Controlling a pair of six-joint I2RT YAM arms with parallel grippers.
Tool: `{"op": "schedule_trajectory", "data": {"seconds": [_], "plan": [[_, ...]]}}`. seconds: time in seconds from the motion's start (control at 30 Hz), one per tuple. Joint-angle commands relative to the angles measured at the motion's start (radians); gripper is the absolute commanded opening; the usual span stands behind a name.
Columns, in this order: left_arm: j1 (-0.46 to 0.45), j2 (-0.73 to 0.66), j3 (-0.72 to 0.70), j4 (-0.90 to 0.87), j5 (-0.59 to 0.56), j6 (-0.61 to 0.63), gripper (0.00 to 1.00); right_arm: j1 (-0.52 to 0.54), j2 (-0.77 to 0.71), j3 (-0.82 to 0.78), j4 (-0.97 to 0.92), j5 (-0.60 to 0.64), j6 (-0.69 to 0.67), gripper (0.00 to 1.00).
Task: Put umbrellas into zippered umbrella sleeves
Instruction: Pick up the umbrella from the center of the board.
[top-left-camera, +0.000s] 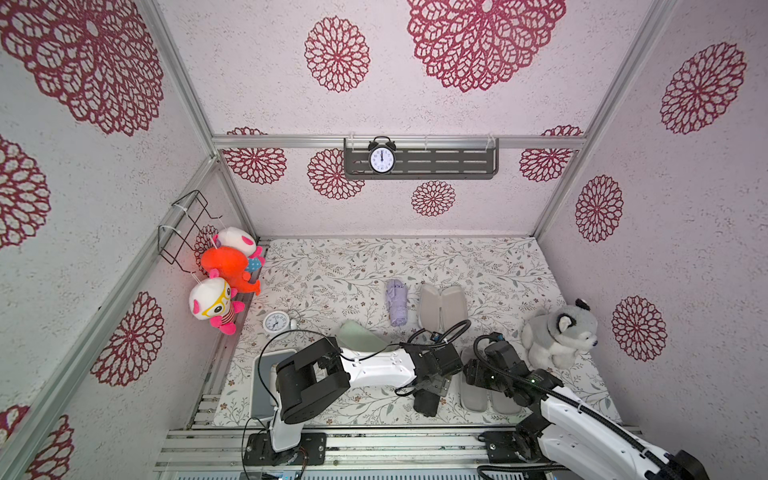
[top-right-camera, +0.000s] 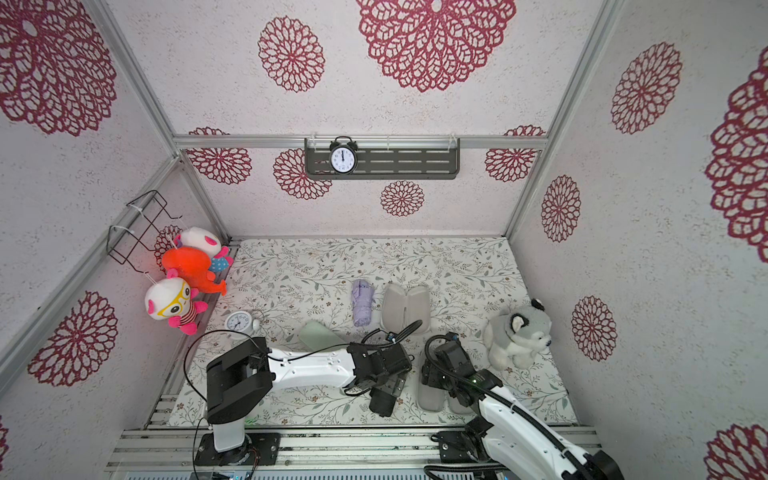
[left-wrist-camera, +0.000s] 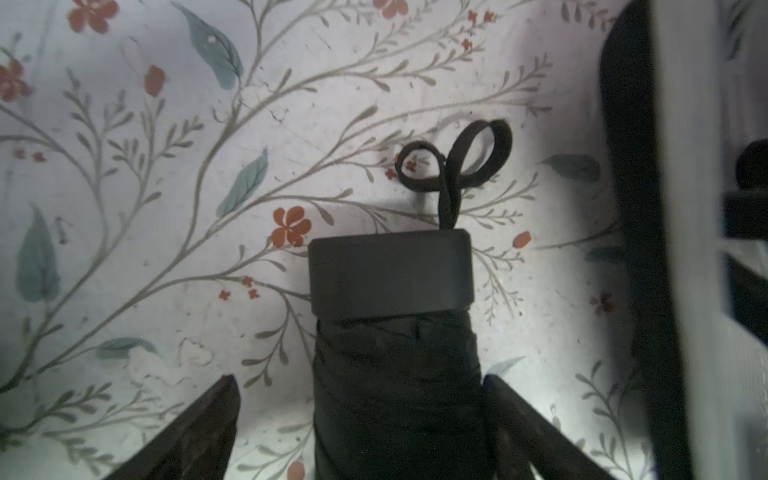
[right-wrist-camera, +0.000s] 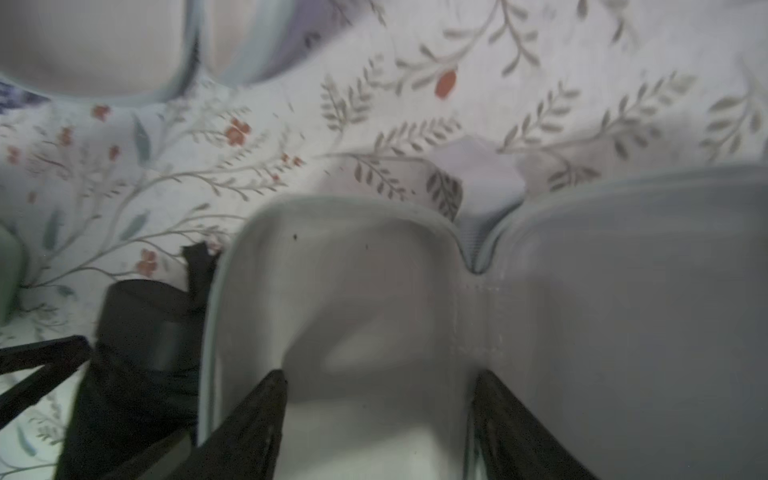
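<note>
A rounded mint green clamshell sleeve is lying shut on the floral-clothed counter, partly under the left arm, and what it is holding cannot be seen. To its right a short folded lilac fabric umbrella is lying lengthwise on the cloth. Just beside that, a lilac-shelled oblong sleeve is lying spread open, both halves showing bare grey lining.

Nearer the front edge, a folded black fabric umbrella with a blocky matt black handle is lying flat on the counter. Its thin wrist loop is curling in a figure-eight on the cloth. It is lying outside, and just beside, the left rim of a pale-shelled open sleeve, whose grey-lined halves are showing nothing but lining.

The left gripper is hanging low over the black umbrella with its jaws wide apart. The umbrella's body is lying between them, with clear cloth showing on one side. The right gripper is also standing spread apart, its fingers reaching over the sleeve half nearest the umbrella. Whether they are touching the lining cannot be told.
</note>
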Motion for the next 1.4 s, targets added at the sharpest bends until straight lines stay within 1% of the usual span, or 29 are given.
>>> {"op": "schedule_trajectory", "data": {"seconds": [0.0,0.07,0.13,0.17,0.2,0.27,0.37,0.5,0.6,0.67,0.7,0.77,0.87,0.93,1.0,1.1,1.27,1.3,1.37], "plan": [[-0.009,0.022,-0.02,-0.012,0.02,-0.005,0.94,0.009,0.041,-0.05,0.089,-0.059,0.034,0.82],[-0.009,0.02,-0.038,0.004,0.023,-0.011,0.94,0.009,0.06,-0.067,0.144,-0.073,0.035,0.83],[-0.006,0.023,-0.037,-0.012,0.019,-0.008,0.92,0.009,0.09,-0.077,0.21,-0.115,0.034,0.83],[0.002,0.023,-0.037,-0.016,0.008,-0.005,0.89,0.01,0.107,-0.081,0.242,-0.135,0.033,0.81],[0.011,0.064,-0.044,-0.019,0.007,-0.006,0.86,0.012,0.123,-0.084,0.268,-0.142,0.034,0.81],[0.037,0.063,-0.081,-0.021,0.021,-0.013,0.8,0.016,0.161,-0.089,0.312,-0.139,0.045,0.81],[0.072,-0.023,-0.216,0.012,0.02,-0.043,0.74,0.063,0.195,-0.09,0.376,-0.121,0.082,0.81],[0.092,-0.112,-0.338,0.015,0.008,-0.075,0.72,0.153,0.223,-0.044,0.411,-0.058,0.133,0.81],[0.107,-0.153,-0.368,0.009,0.0,-0.071,0.72,0.241,0.257,-0.002,0.46,-0.007,0.173,0.82],[0.126,-0.163,-0.378,0.052,0.03,-0.065,0.73,0.262,0.276,0.017,0.484,-0.003,0.174,0.84],[0.128,-0.162,-0.374,0.074,0.042,-0.063,0.75,0.262,0.271,0.025,0.482,-0.002,0.17,0.84],[0.125,-0.148,-0.352,0.068,0.051,-0.063,0.82,0.262,0.239,0.045,0.449,0.026,0.158,0.84],[0.109,-0.129,-0.323,0.014,0.022,-0.081,0.91,0.261,0.151,0.08,0.374,0.064,0.123,0.84],[0.103,-0.117,-0.318,0.006,0.032,-0.084,0.91,0.261,0.106,0.114,0.304,0.095,0.099,0.84],[0.098,-0.094,-0.311,0.01,0.049,-0.084,0.88,0.258,0.074,0.143,0.238,0.144,0.08,0.85],[0.088,-0.068,-0.294,0.012,0.068,-0.088,0.76,0.253,0.058,0.163,0.181,0.186,0.058,0.85],[0.082,-0.1,-0.28,-0.014,0.048,-0.083,0.63,0.236,0.018,0.153,0.099,0.291,0.04,0.86],[0.088,-0.11,-0.278,-0.021,0.043,-0.08,0.61,0.22,0.008,0.143,0.097,0.293,0.03,0.87],[0.104,-0.14,-0.276,-0.021,0.031,-0.072,0.58,0.161,-0.034,0.114,0.112,0.257,0.01,0.87]]}}
